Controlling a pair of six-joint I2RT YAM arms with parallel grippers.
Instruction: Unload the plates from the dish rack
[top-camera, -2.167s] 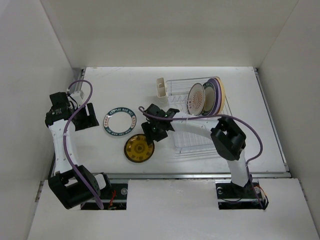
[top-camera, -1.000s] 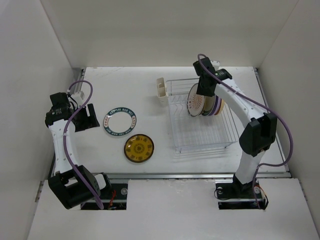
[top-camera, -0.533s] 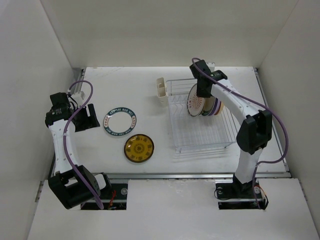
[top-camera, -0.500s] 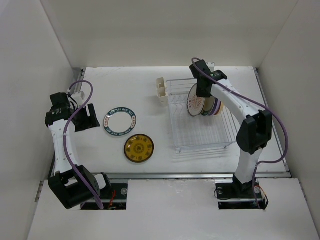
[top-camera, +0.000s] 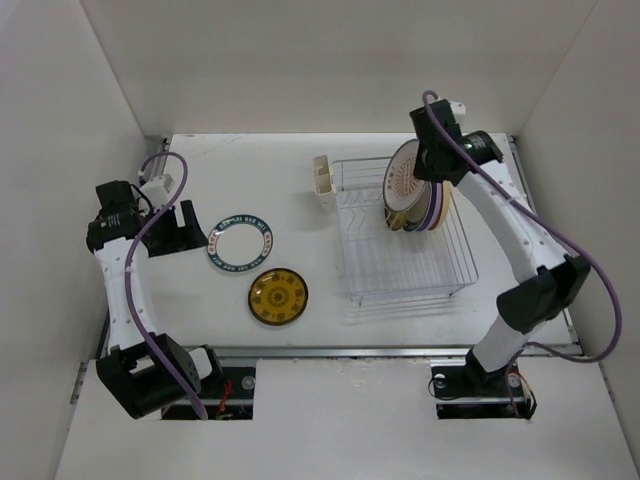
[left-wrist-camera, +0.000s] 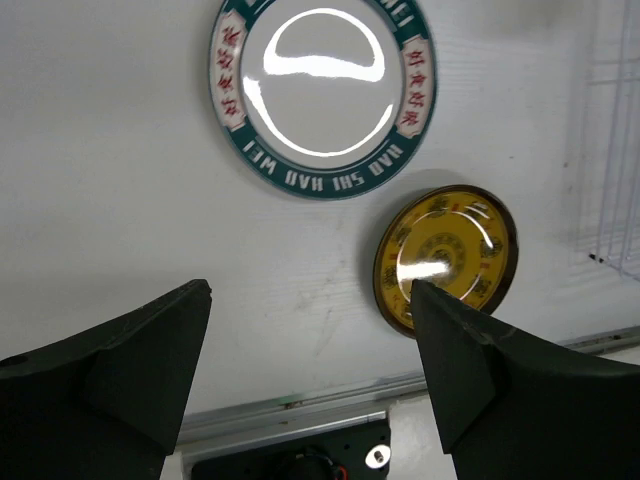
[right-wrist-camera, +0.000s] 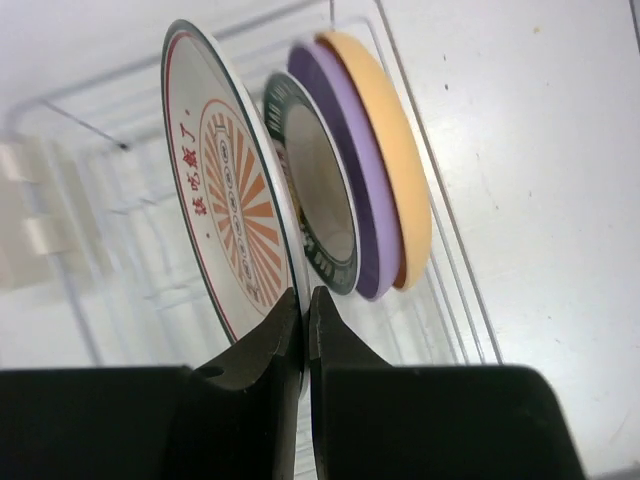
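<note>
Pinching the rim of the orange-centred plate (right-wrist-camera: 225, 200) with the right gripper (right-wrist-camera: 303, 310), fingers pressed onto it, upright at the far end of the dish rack (top-camera: 400, 270), just beside the green-rimmed plate (right-wrist-camera: 322, 190), lavender plate (right-wrist-camera: 358, 170) and tan plate (right-wrist-camera: 395, 150) standing in it. Hovering well left of the dish rack with the left gripper (left-wrist-camera: 310, 350), fingers spread and empty, teal-rimmed plate (left-wrist-camera: 320, 85) and amber plate (left-wrist-camera: 445, 260) lying flat in between.

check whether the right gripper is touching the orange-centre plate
Touching. The right wrist view shows the right gripper clamped on the rim of the orange-centre plate.
</note>
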